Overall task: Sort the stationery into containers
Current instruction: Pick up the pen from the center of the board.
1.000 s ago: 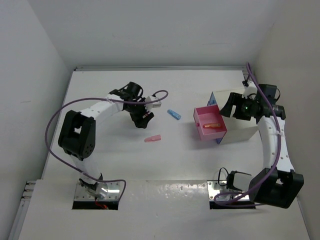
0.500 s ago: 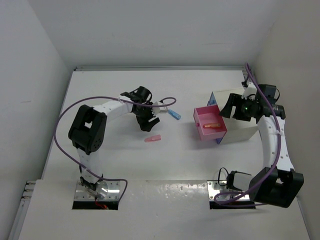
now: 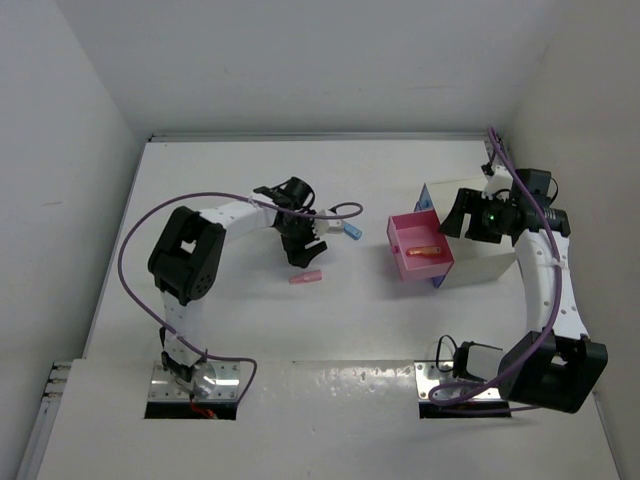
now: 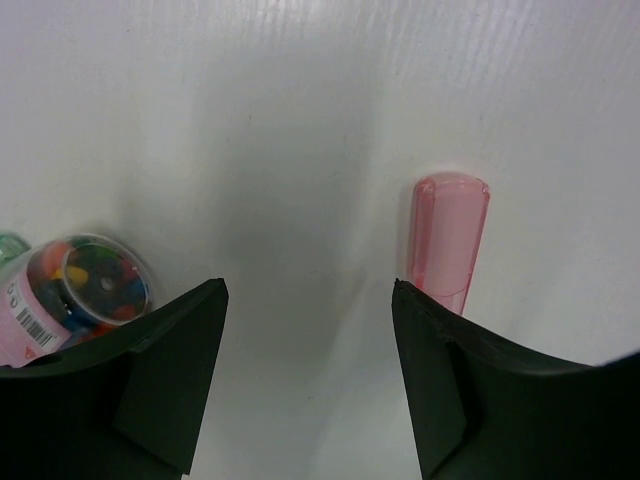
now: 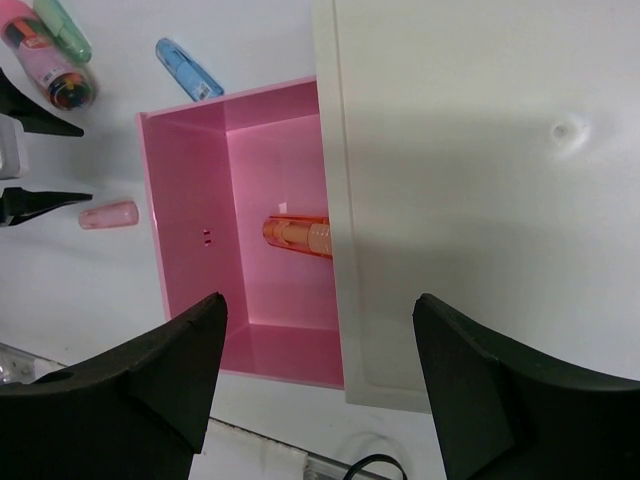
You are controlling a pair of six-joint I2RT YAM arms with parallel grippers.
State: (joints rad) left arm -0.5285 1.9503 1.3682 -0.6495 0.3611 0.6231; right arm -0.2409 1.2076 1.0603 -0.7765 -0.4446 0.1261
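In the pink drawer, orange piece (image 5: pixel 297 236) lies in plain view.

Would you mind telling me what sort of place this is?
Likely a lab test booth: plain white walls box in a white table, with the left arm and right arm bolted to it.

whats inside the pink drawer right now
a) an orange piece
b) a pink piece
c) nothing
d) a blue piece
a: the right wrist view shows one orange piece lying in the pink drawer, while the blue piece and the pink piece lie outside it.
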